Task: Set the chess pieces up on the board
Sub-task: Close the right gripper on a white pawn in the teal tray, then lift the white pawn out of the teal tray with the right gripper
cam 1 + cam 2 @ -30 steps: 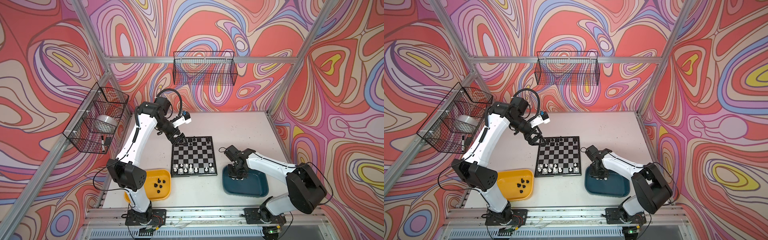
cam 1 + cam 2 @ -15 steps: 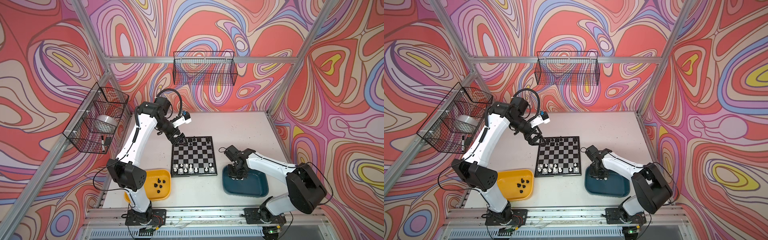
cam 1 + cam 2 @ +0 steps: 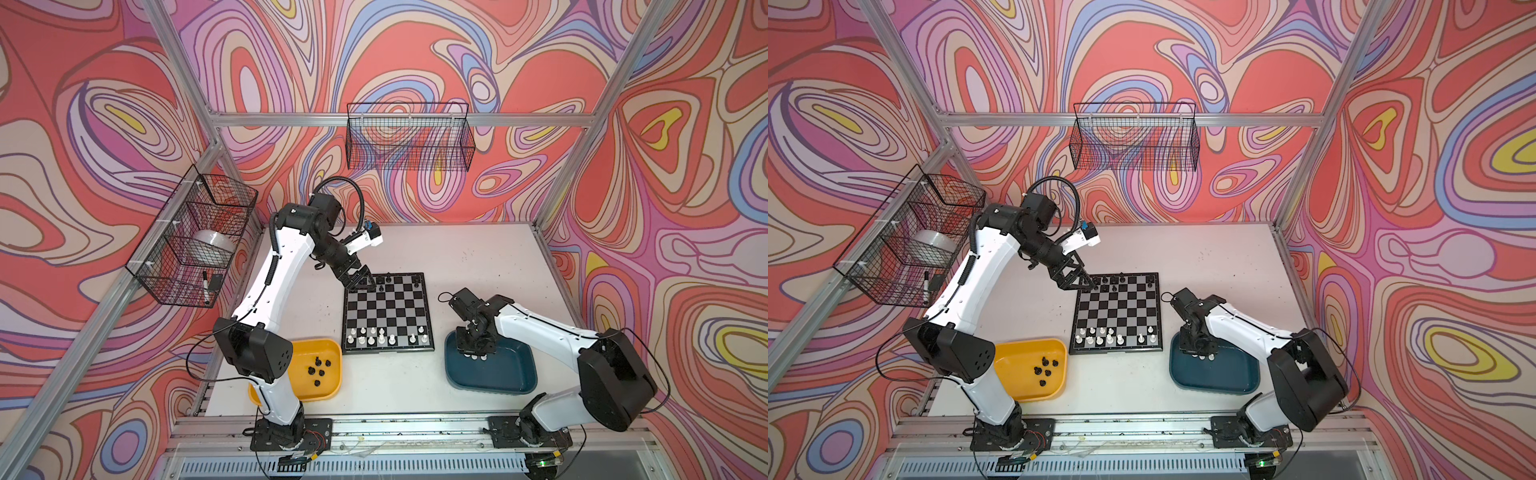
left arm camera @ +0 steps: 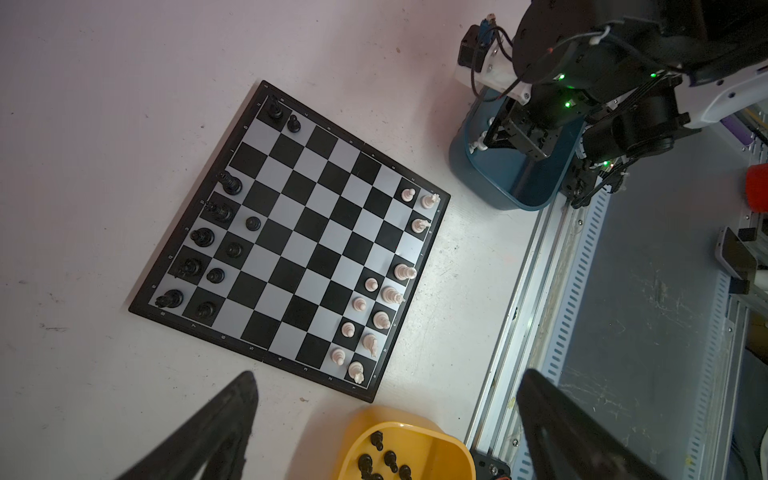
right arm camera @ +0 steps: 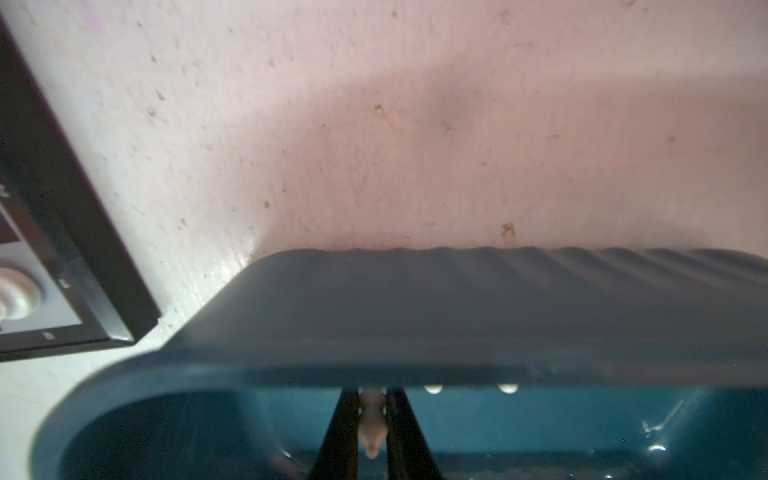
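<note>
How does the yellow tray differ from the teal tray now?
The yellow tray holds black pieces; the teal tray holds white pieces. No claw is at the yellow tray; the right claw is in the teal tray, shut on a white piece. Both lie beside the board.

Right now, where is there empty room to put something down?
On the board, the middle rows are bare, between the black pieces at the far edge and the white pieces at the near edge. The table behind the board is bare. Crowded: the board's far-left corner, where the left gripper hangs, and the teal tray, where the right gripper holds a white piece.
</note>
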You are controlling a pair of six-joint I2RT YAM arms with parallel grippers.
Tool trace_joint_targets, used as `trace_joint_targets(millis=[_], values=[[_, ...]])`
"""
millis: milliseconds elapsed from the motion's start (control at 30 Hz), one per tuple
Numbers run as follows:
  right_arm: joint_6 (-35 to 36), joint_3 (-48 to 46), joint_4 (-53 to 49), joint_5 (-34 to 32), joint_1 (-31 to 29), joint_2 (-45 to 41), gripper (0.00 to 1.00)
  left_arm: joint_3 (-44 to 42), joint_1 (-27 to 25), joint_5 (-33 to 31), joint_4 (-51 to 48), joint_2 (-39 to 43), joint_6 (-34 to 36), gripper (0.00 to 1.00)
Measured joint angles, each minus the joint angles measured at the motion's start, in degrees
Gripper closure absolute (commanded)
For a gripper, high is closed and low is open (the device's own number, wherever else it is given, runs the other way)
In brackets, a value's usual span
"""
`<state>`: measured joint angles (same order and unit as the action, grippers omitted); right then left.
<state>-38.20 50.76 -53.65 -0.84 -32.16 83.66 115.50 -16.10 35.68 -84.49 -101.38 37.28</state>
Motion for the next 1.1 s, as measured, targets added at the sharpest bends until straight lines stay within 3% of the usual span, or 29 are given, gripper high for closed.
trace_joint_targets(millis=[1100], values=[[0.7,7.4,-5.6,0.0,0.0,-1.9,0.88,-5.4,0.0,-1.2,2.7,0.5,0.0,0.03]])
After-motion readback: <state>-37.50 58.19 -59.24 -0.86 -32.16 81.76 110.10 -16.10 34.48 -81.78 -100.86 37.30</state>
